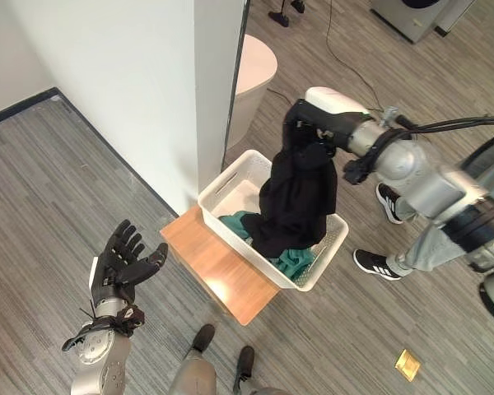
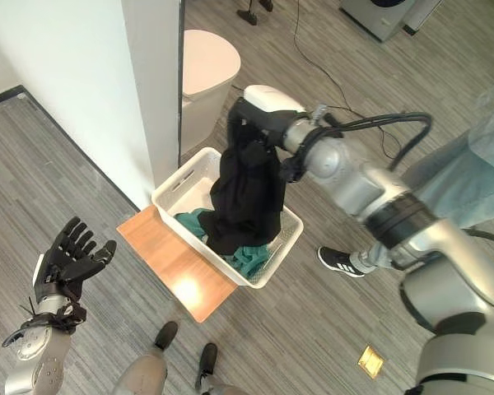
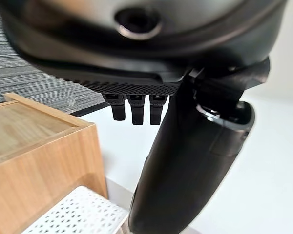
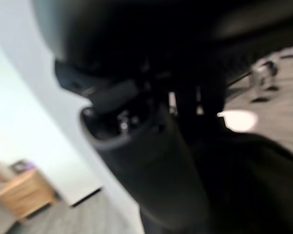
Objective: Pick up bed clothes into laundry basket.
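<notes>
A white perforated laundry basket [image 1: 222,191] stands on a low wooden stand [image 1: 218,270] beside a white wall. Teal cloth [image 1: 296,262] lies inside it. A black garment [image 1: 296,197] hangs from my right hand [image 1: 303,125] straight down into the basket, its lower end resting on the teal cloth. My right hand [image 2: 249,123] is shut on the top of the black garment [image 2: 247,193], above the basket's far side. My left hand [image 1: 125,262] is held up left of the stand, fingers spread and open, holding nothing.
A white wall corner [image 1: 210,90] rises just behind the basket. A round white seat [image 1: 253,70] stands behind the wall. A person's legs and black-and-white shoes [image 1: 377,263] are right of the basket. A small yellow square [image 1: 407,363] lies on the grey plank floor.
</notes>
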Controlling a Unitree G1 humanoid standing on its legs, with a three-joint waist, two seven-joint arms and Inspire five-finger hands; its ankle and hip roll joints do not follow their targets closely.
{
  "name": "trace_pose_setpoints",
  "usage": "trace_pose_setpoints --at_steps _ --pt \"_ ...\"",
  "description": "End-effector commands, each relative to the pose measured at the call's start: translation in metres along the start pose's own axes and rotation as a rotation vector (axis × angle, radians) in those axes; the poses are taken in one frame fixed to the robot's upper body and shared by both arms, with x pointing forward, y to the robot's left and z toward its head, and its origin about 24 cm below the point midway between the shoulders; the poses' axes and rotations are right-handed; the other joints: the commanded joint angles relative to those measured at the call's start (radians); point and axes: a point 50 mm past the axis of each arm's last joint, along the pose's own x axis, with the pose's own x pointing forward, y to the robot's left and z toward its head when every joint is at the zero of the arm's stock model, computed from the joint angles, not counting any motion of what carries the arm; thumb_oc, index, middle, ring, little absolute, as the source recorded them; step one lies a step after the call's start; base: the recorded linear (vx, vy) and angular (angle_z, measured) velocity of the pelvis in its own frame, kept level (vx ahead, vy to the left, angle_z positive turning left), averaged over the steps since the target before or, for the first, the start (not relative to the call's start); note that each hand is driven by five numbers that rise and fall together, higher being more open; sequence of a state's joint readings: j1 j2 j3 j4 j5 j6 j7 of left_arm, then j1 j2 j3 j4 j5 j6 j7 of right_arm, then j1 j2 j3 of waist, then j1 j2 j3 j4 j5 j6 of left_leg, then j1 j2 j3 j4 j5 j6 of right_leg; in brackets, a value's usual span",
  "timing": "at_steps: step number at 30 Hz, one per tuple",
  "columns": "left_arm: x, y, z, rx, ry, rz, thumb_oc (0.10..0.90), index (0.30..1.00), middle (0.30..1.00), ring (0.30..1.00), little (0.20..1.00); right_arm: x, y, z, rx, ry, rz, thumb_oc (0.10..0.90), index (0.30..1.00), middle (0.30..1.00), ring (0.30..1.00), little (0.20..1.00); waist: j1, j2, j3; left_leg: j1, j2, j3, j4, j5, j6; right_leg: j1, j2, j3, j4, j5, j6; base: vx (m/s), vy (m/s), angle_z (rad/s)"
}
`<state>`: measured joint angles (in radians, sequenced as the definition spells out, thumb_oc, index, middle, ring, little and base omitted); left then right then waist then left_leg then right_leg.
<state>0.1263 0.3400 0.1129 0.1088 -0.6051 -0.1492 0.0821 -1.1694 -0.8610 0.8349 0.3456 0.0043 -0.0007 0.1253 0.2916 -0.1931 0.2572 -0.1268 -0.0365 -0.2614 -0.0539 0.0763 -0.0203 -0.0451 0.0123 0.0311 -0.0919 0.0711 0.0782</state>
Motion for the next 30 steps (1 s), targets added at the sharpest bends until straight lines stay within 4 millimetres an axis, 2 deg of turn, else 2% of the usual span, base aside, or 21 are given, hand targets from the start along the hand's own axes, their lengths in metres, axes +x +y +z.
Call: trace_pose_setpoints --at_steps 1,5,12,13,19,22,24,26,30 --pt "0.004 -0.012 0.041 0.053 -0.201 -0.095 0.8 0.9 0.9 0.9 0.9 0.002 -0.049 0.007 -0.031 -0.013 -0.204 0.4 0.3 0.3 0.3 0.3 0.012 0.01 -0.107 0.003 -0.017 0.036 -0.033 -0.055 -0.026 -0.012 -0.063 0.006 0.005 -0.088 0.05 -0.01 0.008 0.06" --pt "0.004 -0.012 0.041 0.049 -0.201 -0.095 0.8 0.9 0.9 0.9 0.9 0.005 -0.033 -0.004 -0.026 0.037 -0.168 0.4 0.3 0.3 0.3 0.3 0.015 0.019 -0.103 0.0 -0.021 0.027 -0.033 -0.055 -0.023 -0.013 -0.066 0.001 0.005 -0.088 0.05 -0.01 0.009 0.06" --pt "0.005 -0.013 0.043 0.058 -0.209 -0.094 0.8 0.9 0.9 0.9 0.9 0.002 -0.018 -0.024 -0.017 0.121 -0.125 0.4 0.3 0.3 0.3 0.3 0.009 0.032 -0.094 -0.009 -0.023 0.025 -0.033 -0.051 -0.024 -0.019 -0.07 -0.004 0.005 -0.087 0.049 -0.01 0.007 0.06" --pt "0.005 -0.013 0.042 0.059 -0.208 -0.097 0.8 0.9 0.9 0.9 0.9 0.002 -0.02 -0.023 -0.022 0.122 -0.123 0.8 0.9 0.9 0.9 0.9 0.006 0.033 -0.094 -0.009 -0.023 0.025 -0.033 -0.051 -0.024 -0.02 -0.071 -0.005 0.005 -0.088 0.049 0.0 0.006 -0.03" --pt "0.008 -0.016 0.045 0.063 -0.219 -0.111 0.8 0.9 0.9 0.9 0.9 -0.002 -0.033 -0.024 -0.029 0.124 -0.131 0.8 0.9 0.9 0.9 0.9 -0.006 0.034 -0.093 -0.008 -0.021 0.031 -0.033 -0.05 -0.027 -0.022 -0.071 -0.001 0.005 -0.085 0.051 0.0 0.0 0.0" --pt "0.011 -0.019 0.05 0.058 -0.241 -0.119 0.8 0.9 0.9 0.9 0.9 -0.014 -0.058 -0.006 -0.035 0.023 -0.182 0.8 0.9 0.9 0.9 0.9 -0.021 0.032 -0.094 -0.007 -0.018 0.035 -0.033 -0.05 -0.028 -0.025 -0.067 0.009 0.005 -0.085 0.052 0.0 0.0 0.0" --pt "0.012 -0.018 0.052 0.059 -0.251 -0.111 0.8 0.9 0.9 0.9 0.9 -0.03 -0.077 0.014 -0.02 -0.09 -0.235 0.8 0.9 0.9 0.9 0.9 -0.033 0.028 -0.098 -0.008 -0.014 0.037 -0.033 -0.051 -0.03 -0.026 -0.065 0.014 0.005 -0.085 0.053 0.0 0.0 0.0" --pt "0.012 -0.015 0.052 0.054 -0.255 -0.089 0.8 0.9 0.9 0.9 0.9 -0.056 -0.102 0.034 -0.031 -0.203 -0.319 0.8 0.9 0.9 0.9 0.9 -0.051 0.021 -0.107 -0.009 -0.01 0.043 -0.033 -0.053 -0.031 -0.03 -0.062 0.015 0.005 -0.088 0.055 0.01 -0.004 -0.02" --pt "0.008 -0.011 0.047 0.049 -0.243 -0.06 0.8 0.9 0.9 0.9 0.9 -0.109 -0.146 0.033 -0.051 -0.236 -0.533 0.8 0.9 0.9 0.9 0.9 -0.085 0.011 -0.124 -0.004 -0.003 0.052 -0.033 -0.059 -0.033 -0.03 -0.061 0.014 0.005 -0.091 0.061 0.01 -0.001 -0.02"
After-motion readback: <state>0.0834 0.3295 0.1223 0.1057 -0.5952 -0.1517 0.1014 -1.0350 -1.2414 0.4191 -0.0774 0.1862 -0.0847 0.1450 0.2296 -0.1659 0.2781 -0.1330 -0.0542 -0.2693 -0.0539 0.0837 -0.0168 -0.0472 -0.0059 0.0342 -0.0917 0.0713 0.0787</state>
